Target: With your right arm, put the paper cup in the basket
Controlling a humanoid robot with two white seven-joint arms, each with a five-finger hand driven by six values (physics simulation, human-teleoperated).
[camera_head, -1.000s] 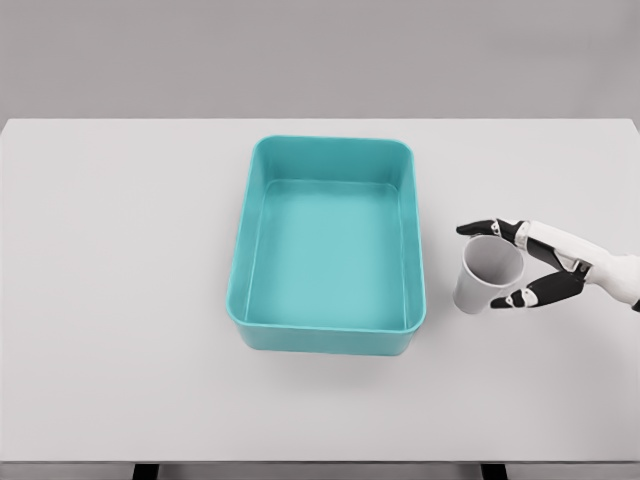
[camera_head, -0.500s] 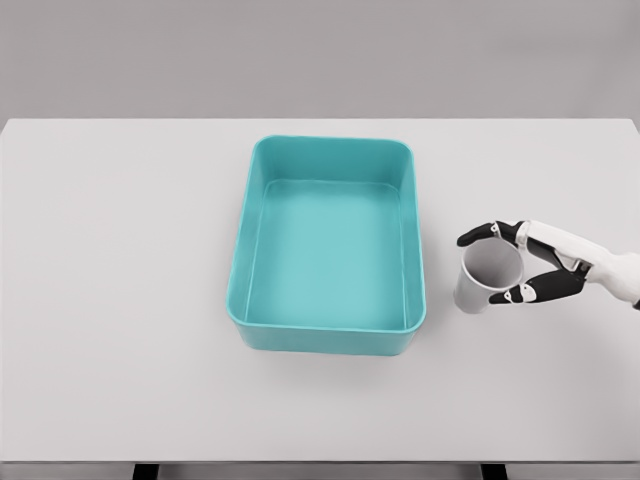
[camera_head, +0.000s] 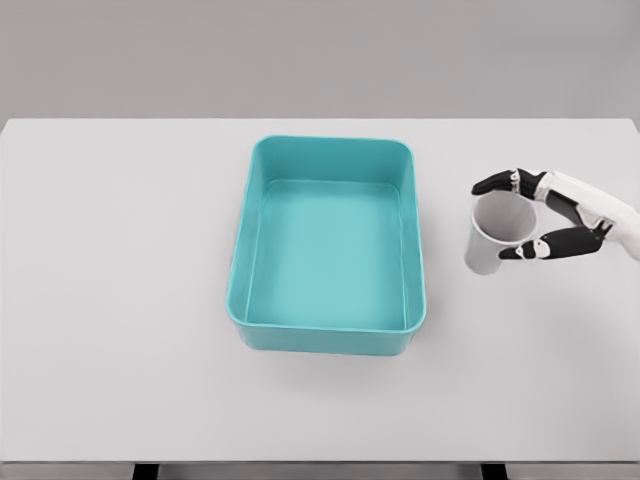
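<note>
Transport is being decided by a single relation: the basket [camera_head: 327, 246] is lying at nine o'clock from the paper cup [camera_head: 496, 233], just beside it but not touching, with the basket's right wall standing between the two. The cup is being held by the right hand [camera_head: 545, 212], whose dark fingers [camera_head: 497, 184] are being wrapped over the far side of the rim while the thumb is being pressed against the near side, so the hand is closed on the cup rather than spread. The cup is being kept roughly upright, its long axis tipped slightly, its open mouth facing up and toward the camera, and it appears to be lifted off the table [camera_head: 120, 300], though the gap cannot be read with certainty. The basket's long axis is running from twelve to six o'clock, so a wide target is being offered to a sideways approach. A leftward carry, high enough to clear the wall, is judged to be what is called for. The left arm is not being shown.
</note>
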